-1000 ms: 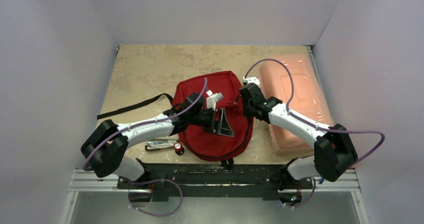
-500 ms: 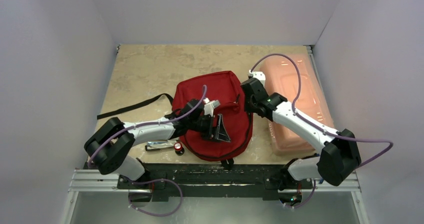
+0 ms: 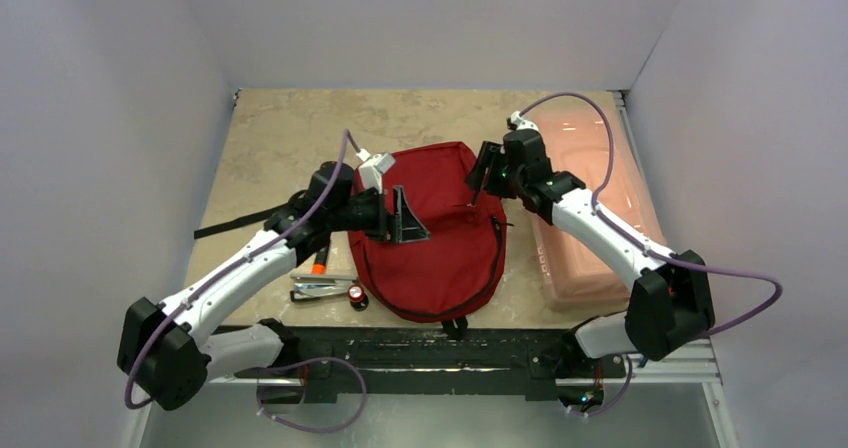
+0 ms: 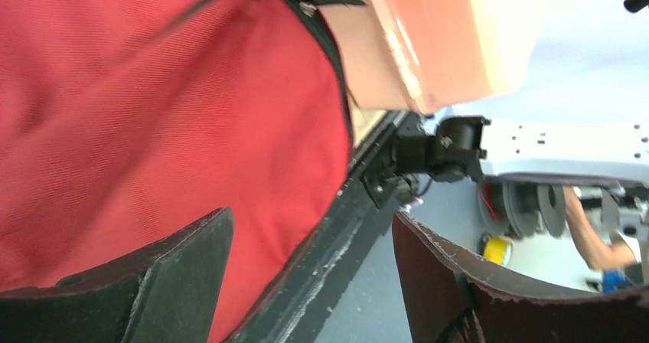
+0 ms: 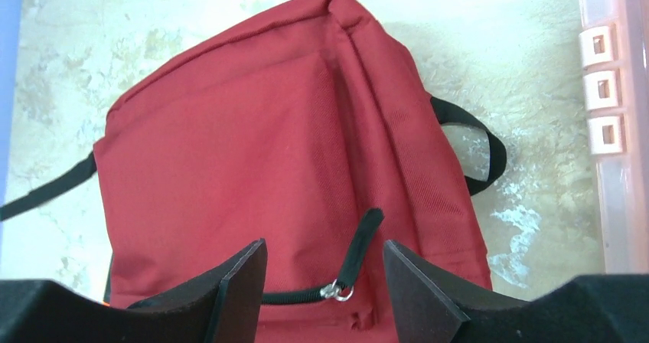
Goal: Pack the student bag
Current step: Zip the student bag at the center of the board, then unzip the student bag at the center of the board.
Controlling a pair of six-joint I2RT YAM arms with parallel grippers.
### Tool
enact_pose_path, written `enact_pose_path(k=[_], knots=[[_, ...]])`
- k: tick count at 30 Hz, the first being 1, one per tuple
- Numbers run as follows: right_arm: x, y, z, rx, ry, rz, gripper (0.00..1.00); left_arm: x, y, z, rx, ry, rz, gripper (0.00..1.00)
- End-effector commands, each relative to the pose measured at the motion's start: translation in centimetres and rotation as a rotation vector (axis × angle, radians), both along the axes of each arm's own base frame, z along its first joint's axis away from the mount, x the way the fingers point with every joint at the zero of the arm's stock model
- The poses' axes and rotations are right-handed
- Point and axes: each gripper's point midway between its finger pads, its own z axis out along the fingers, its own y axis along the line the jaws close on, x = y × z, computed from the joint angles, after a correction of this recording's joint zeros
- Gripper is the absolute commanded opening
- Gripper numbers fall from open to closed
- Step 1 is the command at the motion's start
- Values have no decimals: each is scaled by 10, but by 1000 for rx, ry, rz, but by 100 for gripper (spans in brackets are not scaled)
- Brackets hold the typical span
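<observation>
The student bag (image 3: 445, 238) is a dark red backpack lying flat in the middle of the table, also seen in the right wrist view (image 5: 252, 151) and the left wrist view (image 4: 153, 113). My left gripper (image 3: 405, 218) hovers over the bag's left upper part, open, with nothing between its fingers (image 4: 184, 274). My right gripper (image 3: 483, 171) hangs open above the bag's top right corner. In the right wrist view the black zipper pull (image 5: 360, 240) lies loose on the fabric between the spread fingers (image 5: 241, 289), touching neither.
A pale pink translucent box (image 3: 590, 193) lies right of the bag. An orange marker (image 3: 319, 260), a silver tool (image 3: 320, 288) and a small red item (image 3: 356, 295) lie at the bag's left. A black strap (image 3: 240, 221) trails left. Walls enclose three sides.
My right gripper opened, released the zipper pull and drew back toward the bag's top. My left arm swung from the bag's middle up and to the left.
</observation>
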Motion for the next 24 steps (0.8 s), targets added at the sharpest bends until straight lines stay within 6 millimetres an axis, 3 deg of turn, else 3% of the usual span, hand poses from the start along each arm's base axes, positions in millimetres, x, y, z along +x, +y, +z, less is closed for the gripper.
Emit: enact_pose_path(k=[1,6,11,16,21,24], knots=[[14,10,7,131,-16,36,61,17,42,-1,73,-28,105,75],[17,15,-13,168,48,16,58,40,76,-12,172,13,230,75],[21,22,-35,172,97,20,50,61,92,-21,143,122,311,75],[19,16,-41,157,104,-8,47,76,90,-24,71,189,312,73],[12,0,-41,128,91,-57,57,83,81,-34,61,217,246,72],[7,1,-41,168,97,-56,60,83,79,-48,63,255,224,72]])
